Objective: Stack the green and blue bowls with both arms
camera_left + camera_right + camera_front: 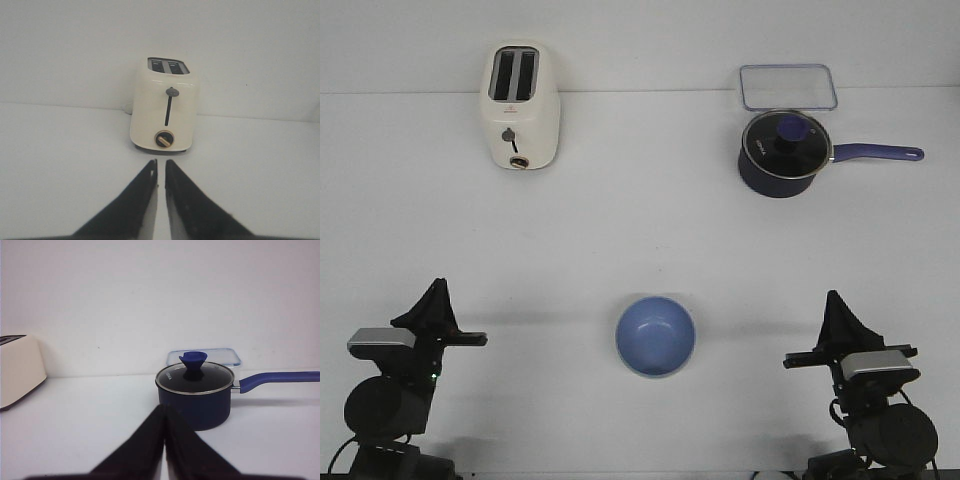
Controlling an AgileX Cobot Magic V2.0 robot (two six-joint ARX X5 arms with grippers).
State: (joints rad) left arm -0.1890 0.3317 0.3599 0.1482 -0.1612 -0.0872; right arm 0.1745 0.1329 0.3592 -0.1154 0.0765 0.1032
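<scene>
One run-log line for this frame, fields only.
left gripper: shut, empty | right gripper: shut, empty | blue bowl: between arms, untouched | green bowl: not in view | stack: not visible

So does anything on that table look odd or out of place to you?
Nothing is spilled, tipped or broken. One oddity: only the light blue round bowl is in view; no green bowl shows anywhere. The cream two-slot toaster, navy lidded saucepan and clear plastic container behind it all sit upright.
</scene>
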